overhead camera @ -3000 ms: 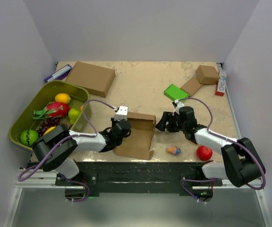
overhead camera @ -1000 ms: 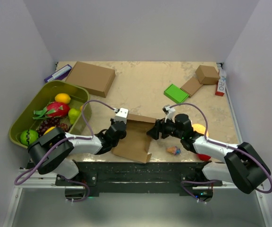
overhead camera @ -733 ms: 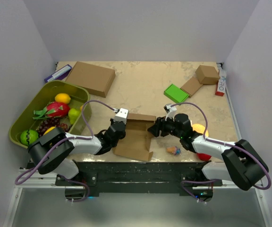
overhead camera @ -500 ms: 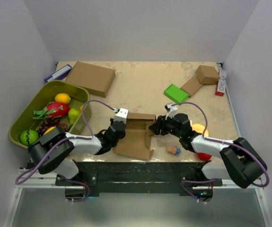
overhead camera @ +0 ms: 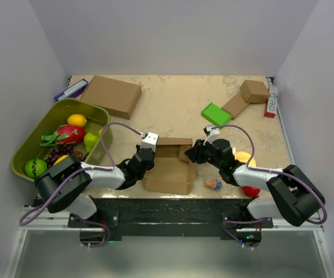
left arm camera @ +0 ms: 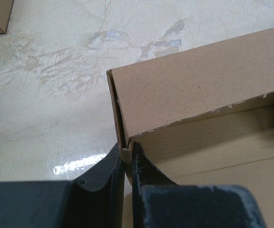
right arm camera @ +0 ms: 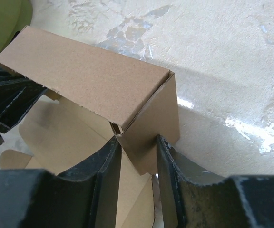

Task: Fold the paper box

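Observation:
The paper box (overhead camera: 170,168) is a brown cardboard mailer lying open near the table's front, its far wall standing up. My left gripper (overhead camera: 145,157) is shut on the left end of that wall; in the left wrist view the fingers (left arm camera: 126,151) pinch the corner of the box (left arm camera: 199,90). My right gripper (overhead camera: 189,154) is at the box's right end. In the right wrist view its jaws (right arm camera: 138,152) stand apart, either side of the right side flap of the box (right arm camera: 89,80), which lies across the gap.
A green tray (overhead camera: 28,147) of fruit stands at the left. A larger brown box (overhead camera: 113,95) is at the back left, a small cube box (overhead camera: 254,91) at the back right. A green block (overhead camera: 215,113), an orange (overhead camera: 243,157), a red apple (overhead camera: 250,190) and a candy (overhead camera: 213,185) lie to the right.
My right gripper has moved left onto the box's right end and its side flap. The box has turned squarer to the table edge. My left gripper keeps its hold.

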